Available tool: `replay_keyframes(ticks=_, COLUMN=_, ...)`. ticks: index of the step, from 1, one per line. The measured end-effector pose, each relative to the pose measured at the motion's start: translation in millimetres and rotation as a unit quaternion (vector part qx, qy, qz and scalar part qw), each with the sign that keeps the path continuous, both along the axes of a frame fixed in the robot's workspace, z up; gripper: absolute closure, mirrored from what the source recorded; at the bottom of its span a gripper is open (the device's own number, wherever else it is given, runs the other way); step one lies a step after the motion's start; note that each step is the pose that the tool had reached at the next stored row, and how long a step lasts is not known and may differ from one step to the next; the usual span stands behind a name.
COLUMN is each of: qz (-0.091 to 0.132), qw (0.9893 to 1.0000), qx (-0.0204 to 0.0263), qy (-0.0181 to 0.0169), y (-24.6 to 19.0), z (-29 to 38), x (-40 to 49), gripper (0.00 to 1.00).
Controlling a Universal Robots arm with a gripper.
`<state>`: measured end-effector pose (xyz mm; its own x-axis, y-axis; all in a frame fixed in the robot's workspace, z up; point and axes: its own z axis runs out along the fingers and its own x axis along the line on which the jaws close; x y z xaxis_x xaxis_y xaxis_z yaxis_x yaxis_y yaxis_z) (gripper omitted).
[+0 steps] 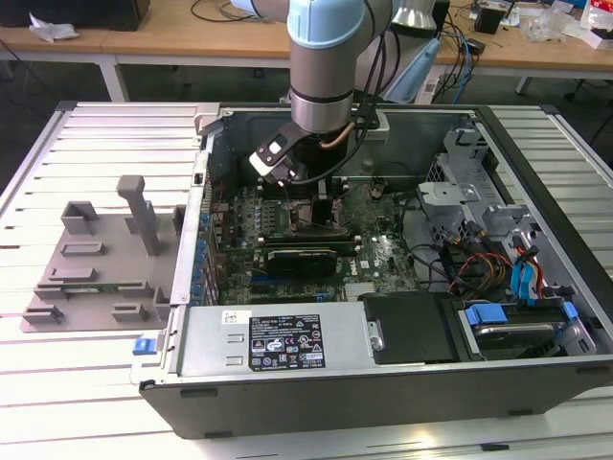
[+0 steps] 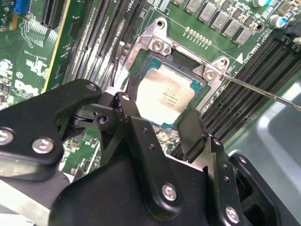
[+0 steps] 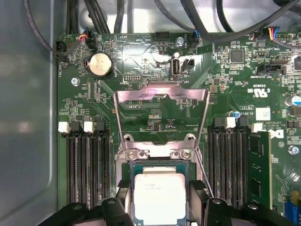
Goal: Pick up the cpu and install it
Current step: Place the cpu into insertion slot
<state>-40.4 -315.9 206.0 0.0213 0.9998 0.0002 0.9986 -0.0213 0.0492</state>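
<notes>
Cpu (image 2: pixel 164 94) in socket (image 2: pixel 157 44), gripper (image 2: pixel 157 110) holding

Within the case (image 1: pixel 536 383), the motherboard's (image 3: pixel 141 61) open socket lies directly under the gripper, whose widely parted fingers (image 2: pixel 124 106) pinch the cpu's edges. Seating seems in hand; it calls for a flat, square fit.

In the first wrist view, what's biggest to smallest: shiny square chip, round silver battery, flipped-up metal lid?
1. flipped-up silver metal lid
2. shiny silver square cpu, partly cut off
3. round silver battery

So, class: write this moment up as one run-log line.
pincer: over cpu | cpu: lying in socket | load plate: raised open | site: motherboard
</notes>
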Motion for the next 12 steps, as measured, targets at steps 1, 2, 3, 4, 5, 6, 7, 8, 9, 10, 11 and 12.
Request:
replay_keyframes(ticks=1, qz=0.000, qw=1.0000, qx=0.0000, qy=0.0000, y=0.0, z=3.6, x=0.0, gripper=0.39)
replay_keyframes(ticks=2, qz=0.000, qw=1.0000, qx=0.0001, qy=0.0000, y=0.1, z=5.1, x=0.0, gripper=0.39)
replay_keyframes(ticks=3, qz=0.000, qw=1.0000, qx=0.0001, qy=-0.0001, y=0.0, z=5.3, x=0.0, gripper=0.39)
replay_keyframes(ticks=4, qz=0.000, qw=1.0000, qx=0.0000, qy=0.0000, y=0.0, z=5.6, x=0.0, gripper=0.39)
replay_keyframes(ticks=5, qz=0.000, qw=1.0000, qx=0.0000, qy=0.0000, y=0.0, z=5.8, x=0.0, gripper=0.39)
replay_keyframes(ticks=6, qz=0.000, qw=1.0000, qx=0.0000, qy=0.0000, y=0.0, z=6.0, x=0.0, gripper=0.39)
replay_keyframes(ticks=7, qz=0.000, qw=1.0000, qx=0.0000, qy=0.0000, y=0.0, z=6.7, x=0.0, gripper=0.40)
replay_keyframes(ticks=8, qz=0.000, qw=1.0000, qx=0.0000, qy=0.0000, y=0.0, z=7.1, x=0.0, gripper=0.47)
replay_keyframes(ticks=9, qz=0.000, qw=1.0000, qx=0.0000, qy=0.0000, y=0.0, z=7.6, x=0.0, gripper=0.66)
replay_keyframes(ticks=10, qz=0.000, qw=1.0000, qx=0.0000, qy=0.0000, y=0.0, z=8.1, x=0.0, gripper=0.72)
replay_keyframes(ticks=11, qz=0.000, qw=1.0000, qx=0.0000, qy=0.0000, y=0.0, z=8.5, x=0.0, gripper=0.78)
replay_keyframes(ticks=12, qz=0.000, qw=1.0000, qx=0.0000, qy=0.0000, y=0.0, z=9.0, x=0.0, gripper=0.89)
